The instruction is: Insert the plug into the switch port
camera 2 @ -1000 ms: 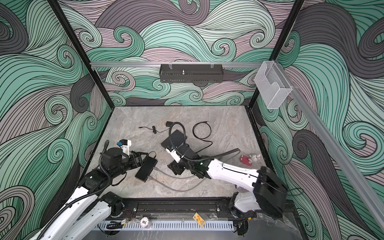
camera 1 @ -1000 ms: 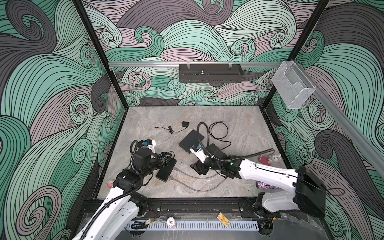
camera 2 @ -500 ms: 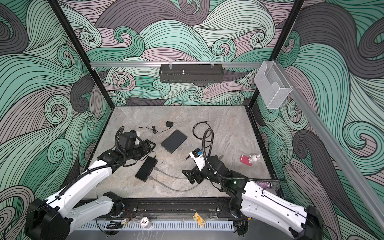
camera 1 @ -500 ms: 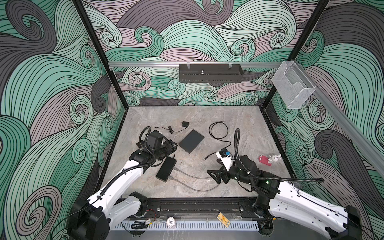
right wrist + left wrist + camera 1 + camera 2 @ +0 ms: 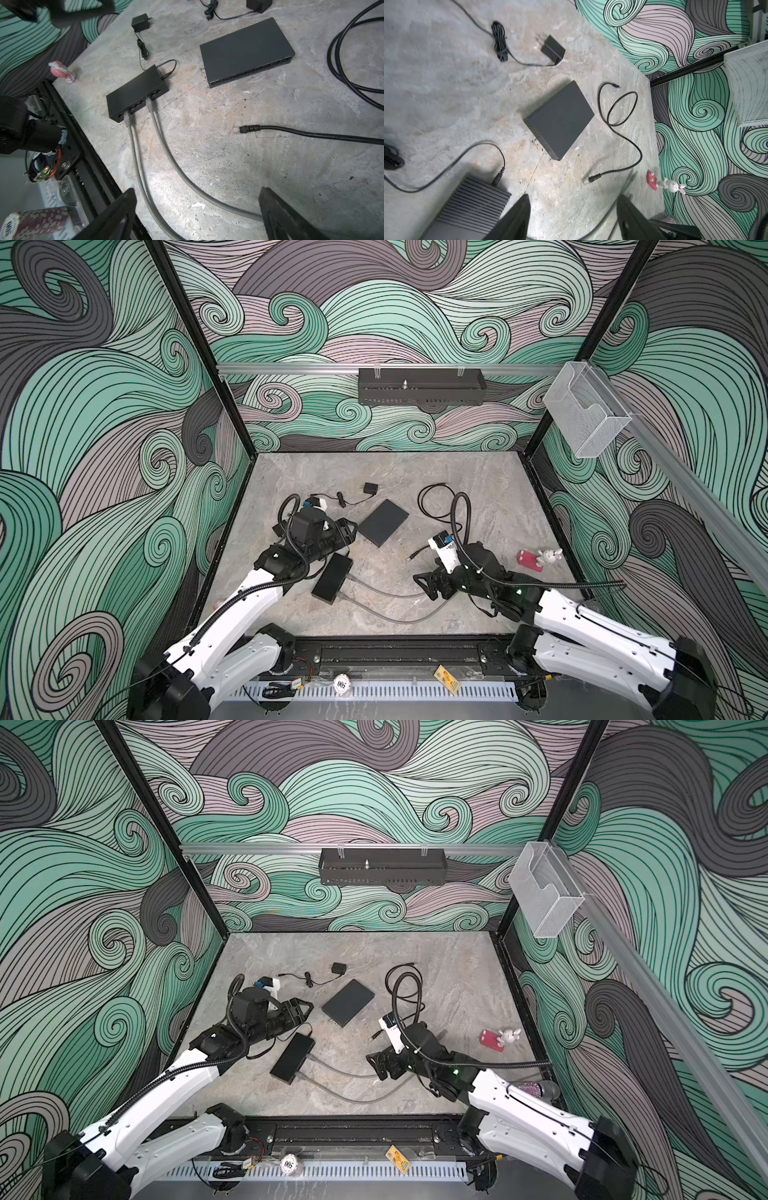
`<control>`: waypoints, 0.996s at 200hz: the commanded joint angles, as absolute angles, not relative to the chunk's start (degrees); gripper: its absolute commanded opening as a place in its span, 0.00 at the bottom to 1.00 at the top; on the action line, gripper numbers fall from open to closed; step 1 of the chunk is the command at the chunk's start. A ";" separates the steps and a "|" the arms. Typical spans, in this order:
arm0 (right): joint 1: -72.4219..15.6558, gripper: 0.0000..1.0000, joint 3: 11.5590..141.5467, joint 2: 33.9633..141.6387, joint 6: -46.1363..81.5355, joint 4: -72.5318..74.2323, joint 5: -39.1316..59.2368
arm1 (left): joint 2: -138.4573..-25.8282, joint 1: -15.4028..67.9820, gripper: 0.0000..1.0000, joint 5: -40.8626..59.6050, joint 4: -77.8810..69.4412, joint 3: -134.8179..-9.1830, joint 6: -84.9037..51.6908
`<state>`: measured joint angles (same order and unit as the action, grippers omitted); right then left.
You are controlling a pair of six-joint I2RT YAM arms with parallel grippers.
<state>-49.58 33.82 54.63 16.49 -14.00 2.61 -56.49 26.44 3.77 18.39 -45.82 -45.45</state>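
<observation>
Right gripper (image 5: pixel 196 189) has moved to the right, jaws open and empty; left gripper (image 5: pixel 573 196) also open and empty. Grey cables (image 5: pixel 158 124) sit in the small switch (image 5: pixel 135 93); the black plug (image 5: pixel 243 129) lies loose, uninserted.

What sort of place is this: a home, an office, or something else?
Probably a robot test cell in a lab. A left arm and a right arm stand on a black rail, patterned panels wall in a tabletop, and a ribbed switch, a flat switch and a black cable lie on it.
</observation>
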 commanded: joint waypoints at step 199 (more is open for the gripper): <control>-33.71 0.93 83.99 94.30 15.51 -33.26 2.61 | -46.99 26.30 0.81 8.69 26.76 -58.40 -23.40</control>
<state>-35.62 78.52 88.31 15.62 -31.62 -0.91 -43.00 26.44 9.61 26.89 -55.20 -27.33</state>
